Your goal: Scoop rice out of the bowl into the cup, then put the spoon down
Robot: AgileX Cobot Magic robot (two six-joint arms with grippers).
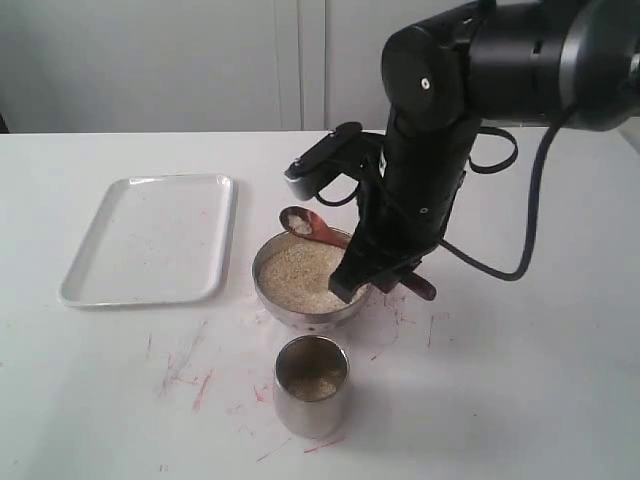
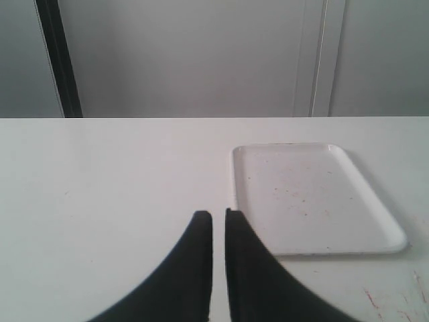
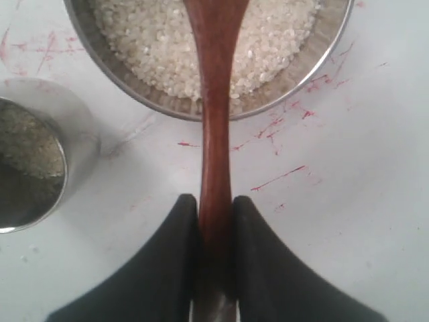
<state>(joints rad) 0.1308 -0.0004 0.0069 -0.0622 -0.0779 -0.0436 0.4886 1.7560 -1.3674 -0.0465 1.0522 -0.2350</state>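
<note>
The steel bowl stands mid-table, filled with rice. In front of it stands the steel cup, with some rice at its bottom. My right gripper is shut on the handle of the wooden spoon. The spoon's head carries a little rice and hangs over the bowl's far rim. The handle's tail sticks out behind the gripper. My left gripper hovers over bare table with its jaws almost together and nothing between them. It does not show in the exterior view.
A flat white tray lies left of the bowl. Red scribble marks cover the table around the bowl and cup. The right arm's black body and cable rise over the bowl's right side.
</note>
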